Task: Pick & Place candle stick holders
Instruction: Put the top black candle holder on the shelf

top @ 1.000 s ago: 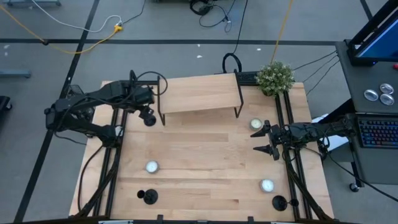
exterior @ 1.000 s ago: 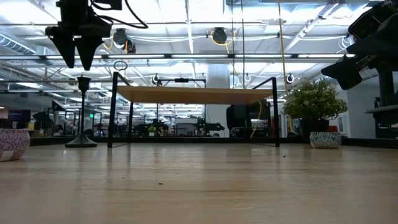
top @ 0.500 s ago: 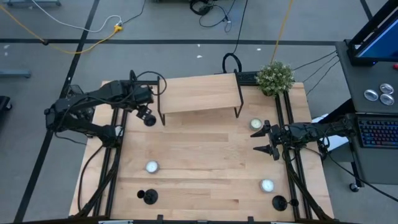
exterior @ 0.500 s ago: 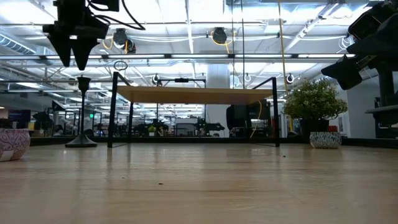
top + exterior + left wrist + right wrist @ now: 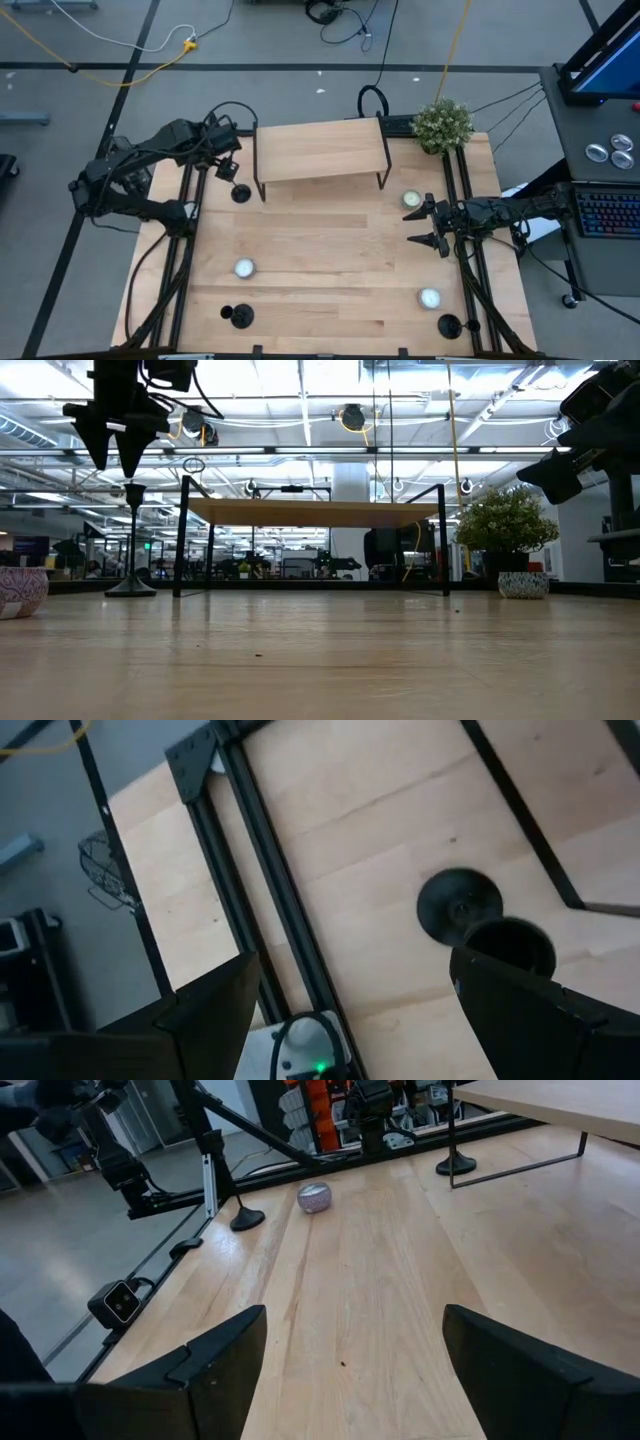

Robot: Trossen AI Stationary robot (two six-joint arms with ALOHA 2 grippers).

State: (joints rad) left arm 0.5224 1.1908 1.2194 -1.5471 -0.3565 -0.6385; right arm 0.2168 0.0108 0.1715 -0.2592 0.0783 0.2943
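Note:
One black candle stick holder stands on its disc base by the left leg of the raised wooden shelf. It also shows in the low view and the left wrist view. My left gripper hangs open and empty above it, a little toward the table's far left corner. Two more holders stand at the near edge, one left and one right. My right gripper waits open and empty at the table's right side.
Three white tealights lie on the table: left, near right and far right. A potted plant stands at the far right corner. Black frame rails run along both table sides.
My left gripper has drawn away from over the holder toward the table's far left corner. The holder stays standing in its place by the shelf leg.

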